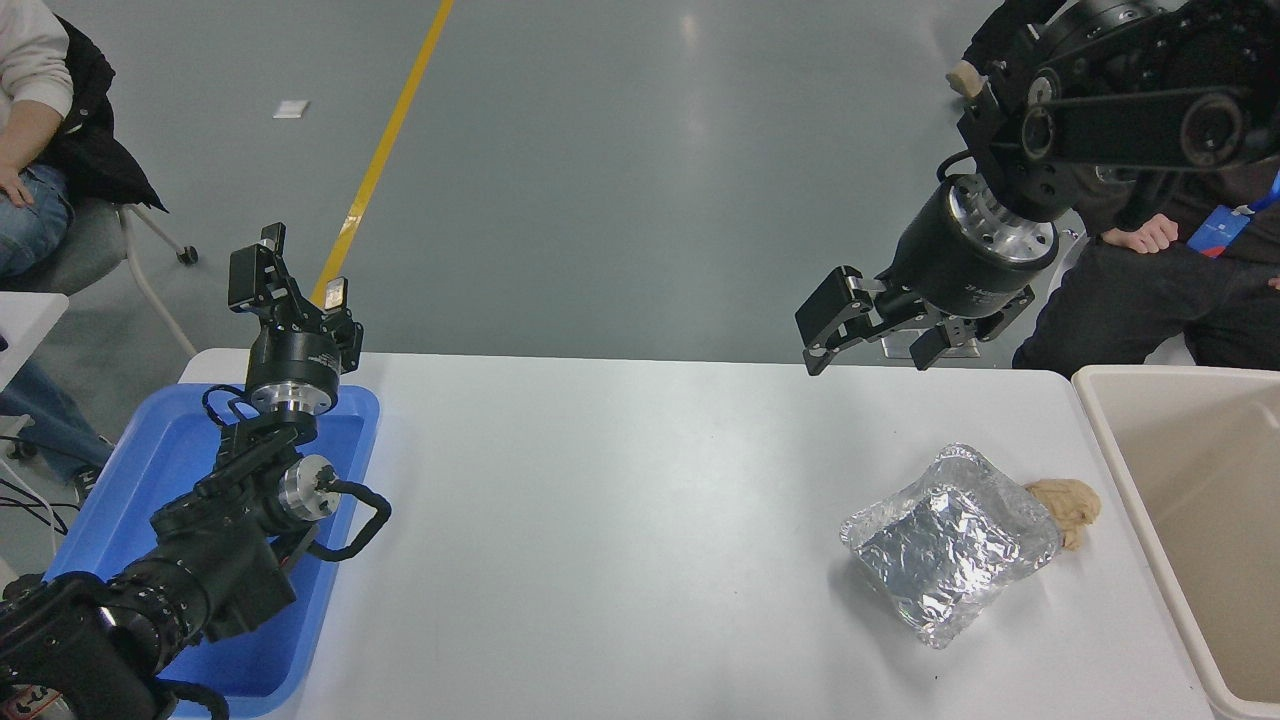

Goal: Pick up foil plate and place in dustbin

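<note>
The foil plate (948, 545) lies flat on the white table (600, 520) at the right, shiny, wrinkled and roughly rectangular. The beige dustbin (1130, 470) stands at the table's right edge, its inside bare where visible. My right gripper (872, 352) hangs open in the air above the table's far edge, well behind and above the foil plate, holding nothing. My left gripper (303, 268) is parked at the lower left above the blue tray, fingers pointing forward and apart, open and empty.
A small tan wad (1068, 505) rests against the foil plate's far right corner. A shallow blue tray (350, 450) sits under the left arm. People sit at the far left (30, 150) and far right (1160, 270).
</note>
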Controlling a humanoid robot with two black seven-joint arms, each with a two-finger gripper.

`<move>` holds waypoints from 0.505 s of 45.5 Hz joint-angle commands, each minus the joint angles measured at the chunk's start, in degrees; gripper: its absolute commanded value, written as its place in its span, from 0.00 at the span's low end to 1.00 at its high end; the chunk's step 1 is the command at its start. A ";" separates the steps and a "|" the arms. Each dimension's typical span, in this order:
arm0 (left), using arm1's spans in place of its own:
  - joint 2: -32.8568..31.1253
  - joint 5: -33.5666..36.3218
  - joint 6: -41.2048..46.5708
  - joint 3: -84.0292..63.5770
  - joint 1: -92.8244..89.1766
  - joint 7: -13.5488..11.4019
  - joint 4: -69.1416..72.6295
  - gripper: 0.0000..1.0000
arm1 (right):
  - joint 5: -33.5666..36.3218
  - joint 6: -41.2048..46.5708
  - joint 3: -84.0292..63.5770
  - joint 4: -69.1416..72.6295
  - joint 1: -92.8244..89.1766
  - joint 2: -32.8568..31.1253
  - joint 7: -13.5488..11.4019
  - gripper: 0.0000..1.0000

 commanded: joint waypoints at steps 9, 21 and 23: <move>0.00 0.00 0.00 0.00 0.00 -0.01 0.00 1.00 | -1.06 -0.12 -0.04 -0.08 -0.74 -0.04 -0.02 1.00; 0.00 0.00 0.00 0.08 0.00 -0.01 0.00 1.00 | -1.06 -1.08 -0.04 -0.34 -1.35 0.31 -0.02 1.00; 0.00 0.00 0.00 0.08 0.00 -0.01 0.00 1.00 | -1.15 -1.17 -0.04 -0.34 -1.61 0.31 -0.02 1.00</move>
